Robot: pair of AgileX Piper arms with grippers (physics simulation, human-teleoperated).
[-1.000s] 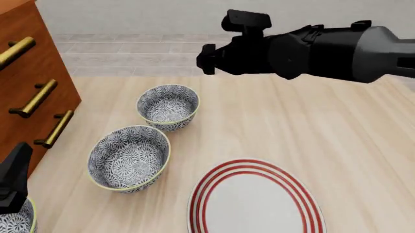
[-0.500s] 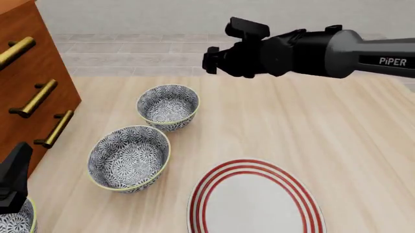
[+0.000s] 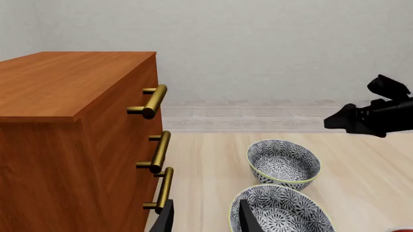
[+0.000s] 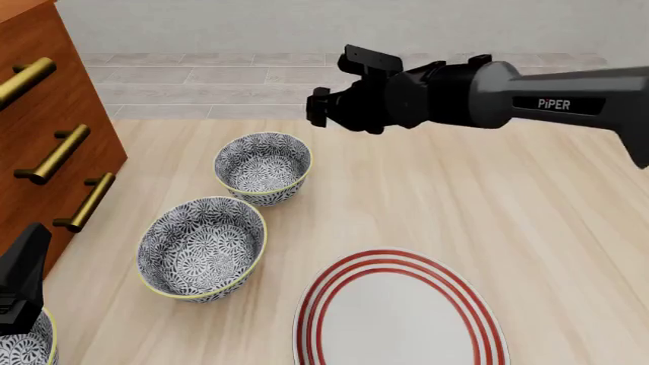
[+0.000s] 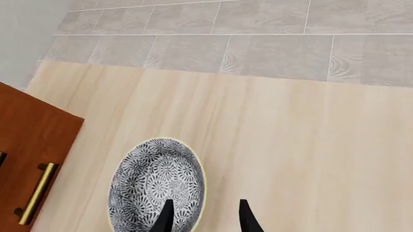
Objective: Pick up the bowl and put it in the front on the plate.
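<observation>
Three identical blue-grey floral bowls stand in a row on the left of the table: the far bowl (image 4: 263, 167), a middle bowl (image 4: 202, 248), and a near bowl (image 4: 23, 347) cut off by the frame's corner. The red-ringed white plate (image 4: 400, 319) lies at the front centre with nothing on it. My right gripper (image 4: 318, 106) hangs above and just right of the far bowl (image 5: 156, 188), open, one fingertip (image 5: 166, 216) over its rim. My left gripper (image 4: 23, 285) is low over the near bowl, open and holding nothing, with the far bowl (image 3: 284, 163) and middle bowl (image 3: 281, 212) ahead.
A brown wooden cabinet (image 4: 45, 137) with brass drawer handles (image 4: 53, 154) stands along the left edge, close to the bowls. It fills the left wrist view's side (image 3: 71, 145). Grey floor tiles (image 4: 203, 76) lie beyond the table's far edge.
The right arm has swung left and slightly down, bringing its gripper closer to the far bowl. The bowls, plate and left gripper have not moved.
</observation>
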